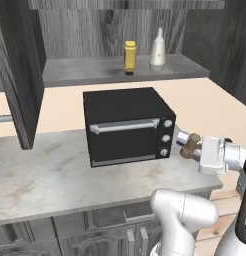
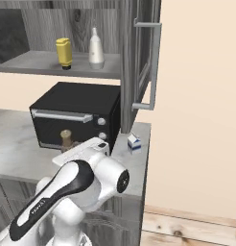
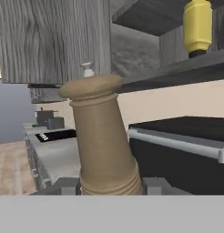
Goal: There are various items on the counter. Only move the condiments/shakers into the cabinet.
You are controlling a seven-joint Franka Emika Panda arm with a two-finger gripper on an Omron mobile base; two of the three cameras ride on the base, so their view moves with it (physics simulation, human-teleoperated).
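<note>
- Left base view has the cabinet as the biggest thing. It is dark wood with a grey shelf, and it hangs above the toaster oven.
- Next comes the counter, a pale marble slab under the toaster oven.
- Then the black toaster oven, sitting on the counter. Every place below is told from it.
- The white arm is just to the right of the toaster oven in the left base view. Its hand lies almost flat and reaches sideways toward the oven's knobs.
- The gripper is clamped on the brown shaker. In the hand view, the two fingers press the shaker's base from both sides.
- The brown shaker looks lifted off the counter, near the knob end of the toaster oven.
- The yellow bottle and the white bottle already stand on the shelf, above and behind the toaster oven.
- The small blue-and-white box sits on the counter, beside the toaster oven's knob end. It should stay there.
- To do this step well, I think the arm must lift the shaker higher than the toaster oven's top. Then it should keep the shaker upright and set it on a bare spot of shelf, away from the two bottles.
</note>
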